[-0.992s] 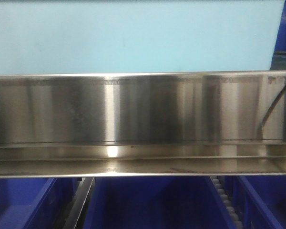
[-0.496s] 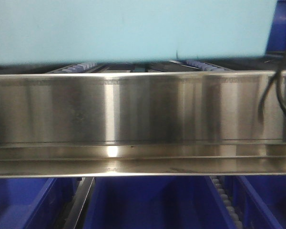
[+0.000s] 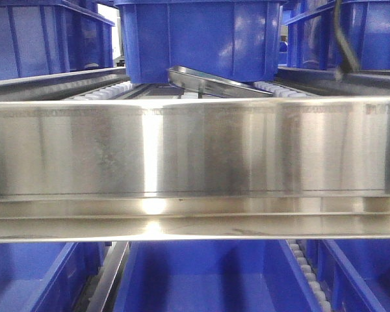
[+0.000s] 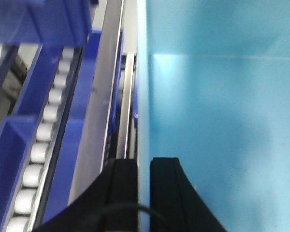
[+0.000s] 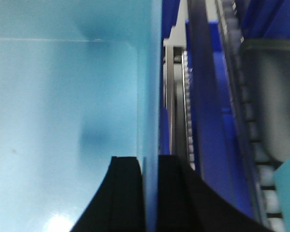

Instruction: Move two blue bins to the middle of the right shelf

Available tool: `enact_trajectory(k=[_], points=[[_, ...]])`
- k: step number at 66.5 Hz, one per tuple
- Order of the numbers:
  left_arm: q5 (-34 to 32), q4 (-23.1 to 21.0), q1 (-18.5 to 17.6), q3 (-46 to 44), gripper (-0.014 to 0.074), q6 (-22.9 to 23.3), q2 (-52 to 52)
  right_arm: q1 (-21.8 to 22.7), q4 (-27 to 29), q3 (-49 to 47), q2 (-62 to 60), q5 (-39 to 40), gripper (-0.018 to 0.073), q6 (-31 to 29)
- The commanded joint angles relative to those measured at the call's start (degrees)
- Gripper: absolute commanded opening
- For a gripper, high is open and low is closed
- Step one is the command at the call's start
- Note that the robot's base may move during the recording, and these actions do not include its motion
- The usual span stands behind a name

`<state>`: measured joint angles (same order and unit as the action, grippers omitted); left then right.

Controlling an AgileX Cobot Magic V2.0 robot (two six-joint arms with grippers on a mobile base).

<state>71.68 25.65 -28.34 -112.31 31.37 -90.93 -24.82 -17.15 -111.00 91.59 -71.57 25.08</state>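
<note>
Front view: the right shelf middle (image 3: 182, 97) shows mainly as its broad, mirror-like front rail (image 3: 195, 156), which hides the tier's floor just behind it. Further back a dark blue bin (image 3: 201, 39) stands over white rollers (image 3: 110, 90), its top cut off by the frame. Below the rail, lower blue bins (image 3: 201, 279) are cropped at the bottom edge.

Left wrist view: the left gripper (image 4: 143, 193) has one black finger on each side of a thin upright wall of the light blue bin (image 4: 222, 121) and is clamped on it. The bin's blurred interior runs out of frame.

Right wrist view: the right gripper (image 5: 149, 193) pinches another wall of this bin in the same way, with blurred steel rails just beside it. The bin is held clear of the tier.
</note>
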Motion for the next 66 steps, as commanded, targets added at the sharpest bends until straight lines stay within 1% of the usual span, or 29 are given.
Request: enact_trajectory(k=[1,12,19,66], points=[[-1.71,-0.65,-1.71,-1.51,-0.0111,-0.10,0.81,-0.31,-0.46,-0.79,-1.37,1.61,-0.0162,-0.22],[-1.71,-0.52,-1.59,-1.51,-0.0111,-0.10,0.81,-0.31,-0.46,-0.79,-1.58,1.61,-0.0162,-0.22],[-1.71,0.60,-1.58,-1.51,-0.0111,-0.10,0.81,-0.31,-0.46,-0.79,-1.58,1.61,-0.0162,-0.22],[-1.71,0.59,-1.58,-1.51,-0.0111,-0.10,0.81,-0.31,-0.46,-0.79,-1.58,2.06,-0.0162,-0.22]])
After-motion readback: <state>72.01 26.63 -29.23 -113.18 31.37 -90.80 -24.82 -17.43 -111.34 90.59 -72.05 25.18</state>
